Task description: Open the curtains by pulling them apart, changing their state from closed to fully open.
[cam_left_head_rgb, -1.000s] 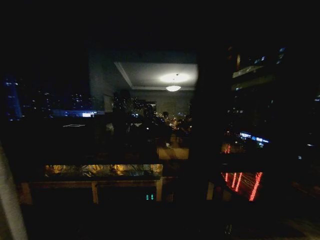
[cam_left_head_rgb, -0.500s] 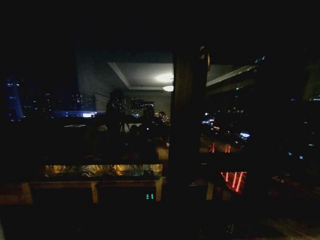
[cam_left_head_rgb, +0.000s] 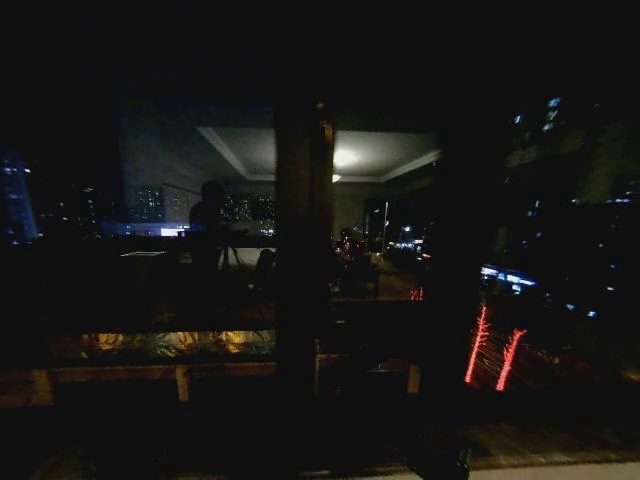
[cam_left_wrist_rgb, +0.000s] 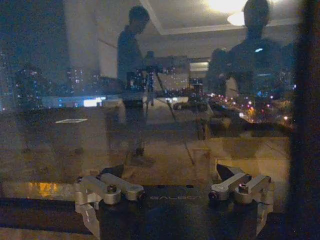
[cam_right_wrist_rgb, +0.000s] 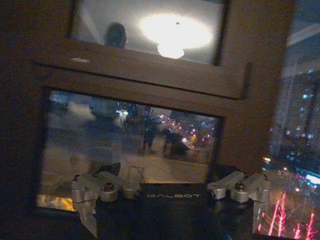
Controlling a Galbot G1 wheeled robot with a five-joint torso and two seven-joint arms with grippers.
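Note:
The curtains are out of view. The head view faces bare dark window glass [cam_left_head_rgb: 180, 200] with a dark upright frame post [cam_left_head_rgb: 303, 250] in the middle. The left gripper [cam_left_wrist_rgb: 172, 175] hangs open close to the glass, nothing between its fingers. The right gripper [cam_right_wrist_rgb: 172, 172] is open too, empty, in front of a brown window frame [cam_right_wrist_rgb: 150, 75].
The glass mirrors a lit ceiling lamp [cam_left_head_rgb: 345, 158] and the room behind. Outside, a low wooden rail with lit planters [cam_left_head_rgb: 160, 345] runs along the bottom. City lights and red light streaks [cam_left_head_rgb: 495, 355] show at the right. A pale strip [cam_left_head_rgb: 560, 470] lies at the lower right.
The whole head picture has slid left, so the camera has moved to the right. A pale strip at the lower left edge one second ago has left the picture.

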